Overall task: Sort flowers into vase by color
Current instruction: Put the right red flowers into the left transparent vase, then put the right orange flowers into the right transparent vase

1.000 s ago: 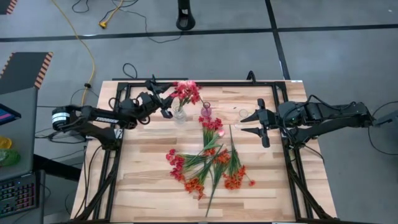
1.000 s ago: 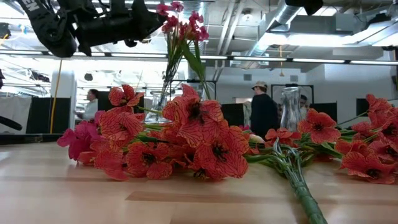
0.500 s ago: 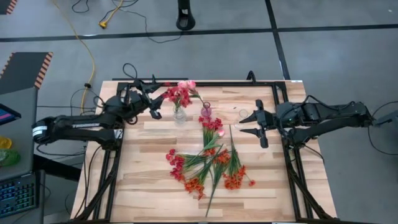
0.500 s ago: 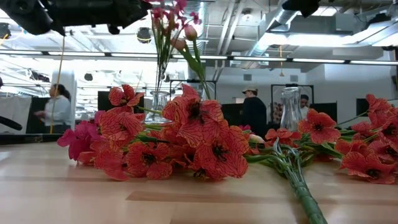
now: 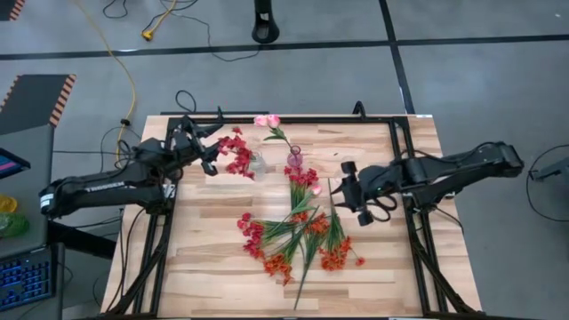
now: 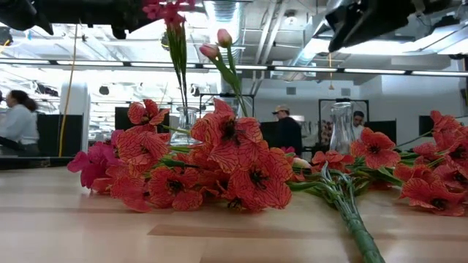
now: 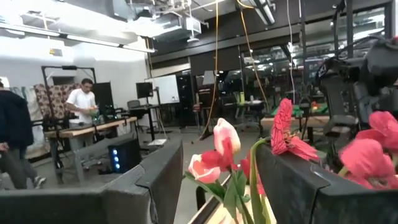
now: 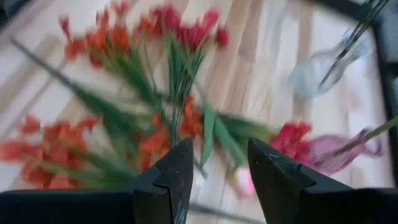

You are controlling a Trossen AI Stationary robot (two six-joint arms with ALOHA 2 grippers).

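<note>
A red sprig (image 5: 236, 155) stands with its stem in a clear vase (image 5: 258, 165) and leans toward my left gripper (image 5: 213, 153). That gripper is open and level beside the blossoms (image 7: 373, 149). Two pale pink buds (image 5: 267, 120) rise from a pink vase (image 5: 294, 158). Red and orange flowers (image 5: 298, 233) lie in a pile at mid-table. My right gripper (image 5: 351, 191) hangs open above the pile's right side, slanting down, with nothing between its fingers (image 8: 180, 168). My left gripper stands with one finger (image 7: 292, 180) right next to the red blossoms (image 7: 285, 127), which are outside the gap. I cannot tell whether the finger touches them.
A second clear vase (image 5: 348, 164) stands just beyond my right gripper. A black frame (image 5: 293, 117) runs along the table's far and side edges. Bare wood lies at the near left and near right. People move about in the room behind the table.
My left gripper has drawn back from the clear vase toward the table's left edge and tipped upward. The red sprig has swung over from leaning right to leaning left, leaving the pink buds standing apart. My right gripper has come down toward the flower pile and rolled.
</note>
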